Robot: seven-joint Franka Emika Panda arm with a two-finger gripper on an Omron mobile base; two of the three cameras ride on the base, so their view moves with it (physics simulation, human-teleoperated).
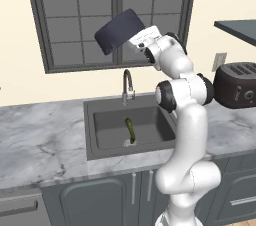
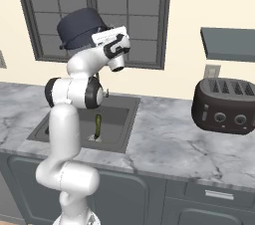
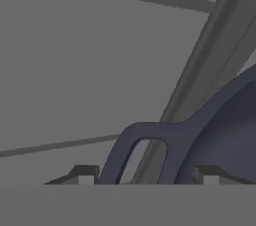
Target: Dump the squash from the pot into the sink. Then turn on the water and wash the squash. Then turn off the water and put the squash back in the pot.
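Marble worktop (image 1: 40, 140) under a grey window (image 1: 75, 20): the squash (image 1: 130, 130) lies in the sink (image 1: 100, 125) near the faucet (image 1: 127, 86). High above, the hand (image 3: 145, 182) straddles a handle of the tilted pot (image 1: 119, 31); whether it grips cannot be told.

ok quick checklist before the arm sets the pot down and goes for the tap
1. Squash out of the pot and lying in the sink: ok.
2. Pot held up near the window, tipped, above the counter: ok.
3. Pincer around the pot handle: fingertips stand either side of it; firm contact: cannot tell.
4. Water off at the faucet, no stream seen: ok.
5. Free counter left of the sink for the pot: ok.
6. Toaster well off to the right: ok.
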